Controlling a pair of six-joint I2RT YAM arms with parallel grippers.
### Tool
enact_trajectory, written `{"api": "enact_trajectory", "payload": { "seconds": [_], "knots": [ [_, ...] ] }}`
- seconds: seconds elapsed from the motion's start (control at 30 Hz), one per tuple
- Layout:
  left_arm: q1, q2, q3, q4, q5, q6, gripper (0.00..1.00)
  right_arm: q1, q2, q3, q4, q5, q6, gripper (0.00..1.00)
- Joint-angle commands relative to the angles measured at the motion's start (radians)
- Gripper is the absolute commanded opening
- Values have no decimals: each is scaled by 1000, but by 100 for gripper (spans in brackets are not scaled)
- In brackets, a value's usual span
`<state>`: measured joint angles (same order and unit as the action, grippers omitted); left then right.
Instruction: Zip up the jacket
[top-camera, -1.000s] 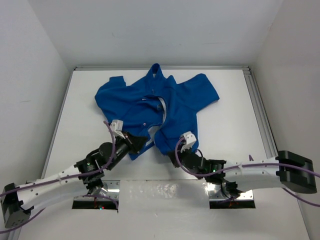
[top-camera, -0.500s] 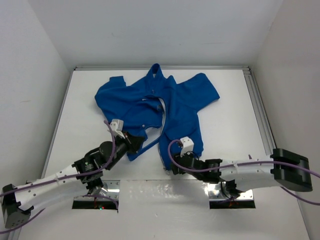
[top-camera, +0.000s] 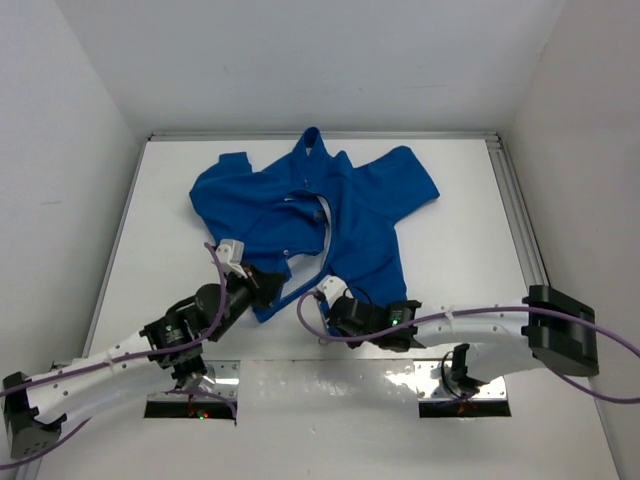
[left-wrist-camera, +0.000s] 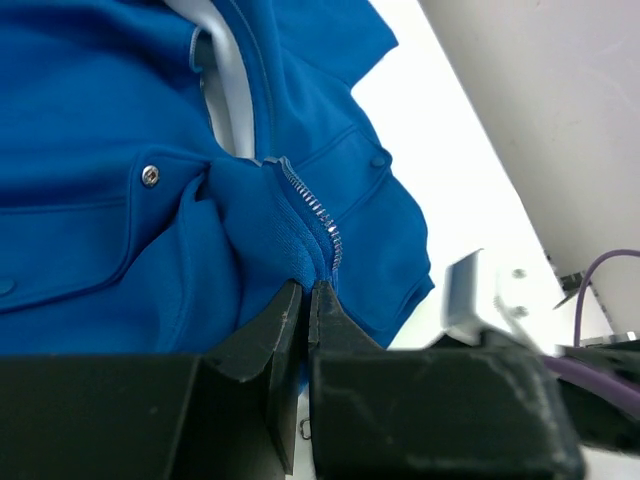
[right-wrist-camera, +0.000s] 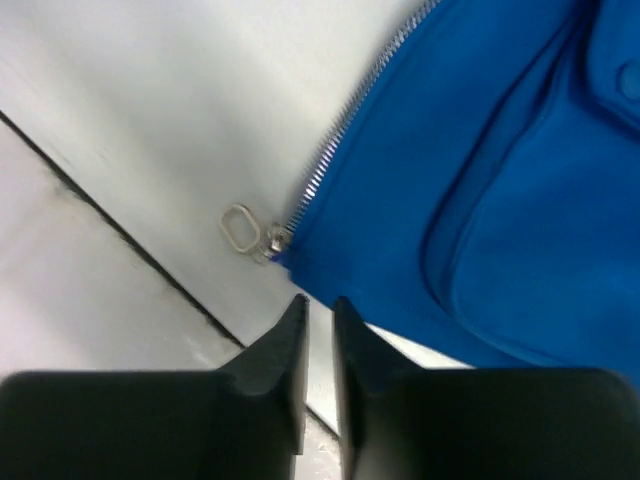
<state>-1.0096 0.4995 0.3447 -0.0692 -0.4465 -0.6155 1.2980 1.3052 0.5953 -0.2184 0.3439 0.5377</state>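
The royal-blue jacket (top-camera: 340, 205) lies open on the white table, collar at the far side. My left gripper (top-camera: 272, 283) is shut on the lower hem of the jacket's left front panel, right beside the zipper teeth (left-wrist-camera: 310, 205); its jaws (left-wrist-camera: 308, 290) pinch the blue fabric. My right gripper (top-camera: 328, 318) is at the bottom corner of the right front panel. In the right wrist view its jaws (right-wrist-camera: 318, 303) stand nearly together with nothing between them. The metal zipper pull (right-wrist-camera: 240, 228) lies flat on the table just ahead and left of them, at the end of the zipper teeth (right-wrist-camera: 330, 150).
A dark seam (right-wrist-camera: 120, 235) between the table and the front panel runs close under the right gripper. White walls enclose the table on three sides. A metal rail (top-camera: 515, 215) runs along the table's right edge. A snap button (left-wrist-camera: 150, 175) sits on the left pocket.
My right gripper has moved down to the zipper's lower end. The left gripper has stayed on the hem, shifting only slightly.
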Motion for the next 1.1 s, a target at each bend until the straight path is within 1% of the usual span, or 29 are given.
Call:
{"api": "enact_trajectory", "payload": {
  "seconds": [0.0, 0.03, 0.07, 0.1, 0.17, 0.2, 0.3, 0.43, 0.53, 0.57, 0.67, 0.93, 1.0, 1.07],
  "knots": [
    [-12, -44, 20, 5, -18, 8, 0, -66, -11, -25, 59, -162, -117, 22],
    [-12, -56, 26, -16, -20, 7, 0, -113, -14, -40, 89, -199, -131, 27],
    [-12, -61, 27, -24, -20, 3, 0, -135, -9, -45, 102, -236, -145, 32],
    [-12, -70, 20, -27, -21, 0, 0, -150, -4, -48, 109, -287, -166, 38],
    [-12, -93, 5, -20, -20, -6, 0, -170, 11, -48, 120, -324, -180, 44],
    [-12, -99, 7, -23, -21, -6, 0, -170, 17, -48, 122, -339, -183, 50],
    [-12, -107, 13, -49, -23, -7, 0, -174, 52, -57, 165, -413, -182, 56],
    [-12, -108, 2, -34, -21, -10, 0, -174, 106, -49, 185, -433, -170, 57],
    [-12, -111, -1, -37, -20, -13, 0, -174, 127, -55, 197, -387, -159, 57],
    [-12, -114, -4, -34, -21, -13, 0, -174, 128, -60, 198, -349, -150, 57],
    [-12, -119, 4, -38, -20, -12, 0, -174, 117, -75, 212, -309, -147, 56],
    [-12, -108, -3, -29, -18, -13, 0, -172, 19, -40, 162, -258, -188, 52],
    [-12, -108, -7, -15, -18, -13, 0, -174, 51, -31, 142, -227, -203, 52],
    [-12, -96, 5, -24, -17, -10, 0, -172, 80, -22, 137, -241, -205, 53]
  ]
}}
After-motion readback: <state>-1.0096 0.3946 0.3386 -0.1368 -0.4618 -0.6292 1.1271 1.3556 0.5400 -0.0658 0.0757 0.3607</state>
